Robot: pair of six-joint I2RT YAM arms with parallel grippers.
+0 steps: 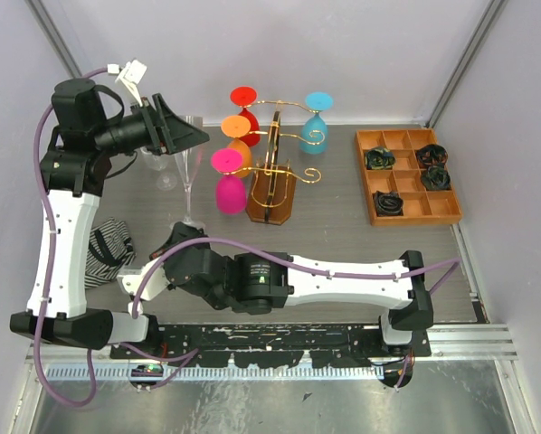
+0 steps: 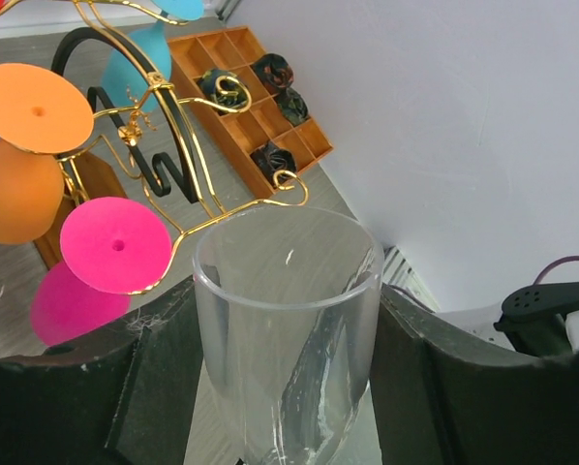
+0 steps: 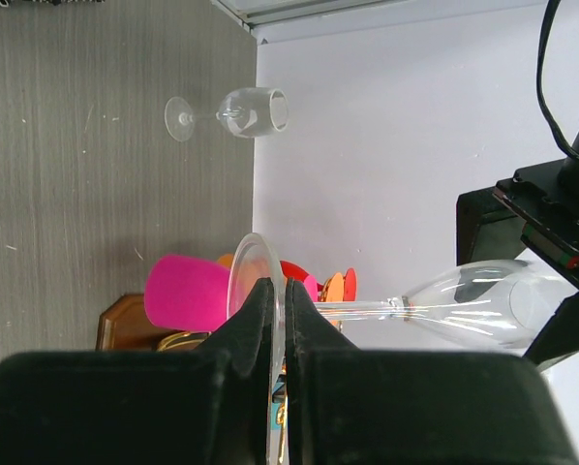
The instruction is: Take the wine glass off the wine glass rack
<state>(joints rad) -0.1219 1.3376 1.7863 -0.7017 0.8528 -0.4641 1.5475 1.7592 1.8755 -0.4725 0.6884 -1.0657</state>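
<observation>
The flute [image 3: 473, 300] looks off the rack [image 1: 272, 172]: my right end effector [image 3: 275, 291] pinches its foot, my left end effector [image 2: 285, 329] straddles its bowl, grip unclear; setting down remains.

Clear wine glass [image 1: 188, 178] upright, off and just left of gold-wire, wooden-based wine glass rack [image 1: 272, 194].

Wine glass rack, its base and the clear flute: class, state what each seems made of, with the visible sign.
Wine glass rack: likely metal wire, shiny gold; thin curled scrolls glint.
Base: seemingly wood, glossy brown, bevelled edge.
Clear flute: glass or clear plastic; transparent, rim catches light.
</observation>
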